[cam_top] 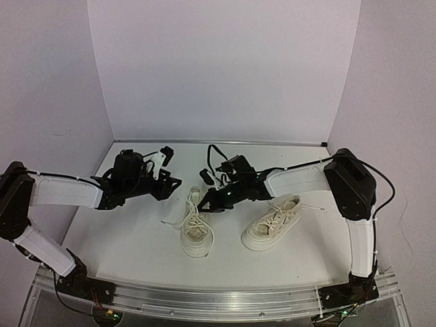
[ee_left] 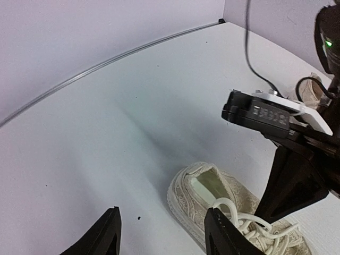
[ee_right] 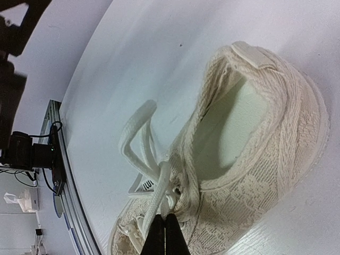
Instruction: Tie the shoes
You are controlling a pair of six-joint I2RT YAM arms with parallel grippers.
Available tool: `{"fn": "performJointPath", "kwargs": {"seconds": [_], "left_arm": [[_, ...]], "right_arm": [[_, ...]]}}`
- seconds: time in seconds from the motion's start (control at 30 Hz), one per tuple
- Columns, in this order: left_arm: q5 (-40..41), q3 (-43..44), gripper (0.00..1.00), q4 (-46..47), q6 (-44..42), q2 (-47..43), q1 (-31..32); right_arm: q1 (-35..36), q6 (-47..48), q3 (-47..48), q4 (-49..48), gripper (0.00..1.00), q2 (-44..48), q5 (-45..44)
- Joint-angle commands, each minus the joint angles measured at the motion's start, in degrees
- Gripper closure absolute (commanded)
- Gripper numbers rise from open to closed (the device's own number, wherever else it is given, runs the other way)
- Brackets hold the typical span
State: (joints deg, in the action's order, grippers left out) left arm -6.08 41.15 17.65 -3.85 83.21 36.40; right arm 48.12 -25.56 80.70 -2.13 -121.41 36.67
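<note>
Start at the far left: find the left hand (cam_top: 167,170) hovering above the desk (cam_top: 122,231), fingers (ee_left: 104,236) spread wide with nothing but bare surface between.

Look toward 4 o'clock from there for the left shoe (cam_top: 195,228), upright on its sole, long axis running 12 to 6, heel opening toward 12, toe toward 6. Note a loose lace end (cam_top: 172,221) trailing off toward 8 o'clock of that shoe, on the side facing the left hand and apart from it.

Move on to the right hand (cam_top: 204,201), reaching in from 3 o'clock and poised just over the heel end of the lacing. Read it in the wrist view as pressed together, apparently pinching a white lace strand (ee_right: 161,194) beside the top eyelets, next to a standing loop (ee_right: 133,125).

Finish at the right shoe (cam_top: 272,221), apart at 4 o'clock from the right hand, lying 8 to 2 with toe toward 8, touched by neither hand.

Likely next: bring the left hand down toward 5 o'clock to meet the lacing, coming in across the shoe's long axis rather than along it. Count the right hand as nearer, sitting at the lacing; count the left as the free one, closer to the trailing end than to the loop. Beware of dragging so light a shoe sideways with one strand held taut.
</note>
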Motion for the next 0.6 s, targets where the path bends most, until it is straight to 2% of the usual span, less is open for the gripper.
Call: {"fn": "performJointPath", "kwargs": {"seconds": [0.0, 0.2, 0.57], "left_arm": [[-8.72, 3.35, 0.4, -2.13, 7.49, 3.64, -0.8], [-16.31, 4.47, 0.36, -0.42, 10.13, 7.71, -0.8], [-20.29, 4.02, 0.44, 4.29, 12.8, 11.91, -0.8]], "right_arm": [[-0.33, 0.79, -0.49, -0.95, 1.0, 3.04, -0.65], [-0.22, 0.7, -0.54, -0.95, 1.0, 3.02, -0.38], [-0.19, 0.64, -0.11, -1.03, 1.0, 2.72, 0.07]]}}
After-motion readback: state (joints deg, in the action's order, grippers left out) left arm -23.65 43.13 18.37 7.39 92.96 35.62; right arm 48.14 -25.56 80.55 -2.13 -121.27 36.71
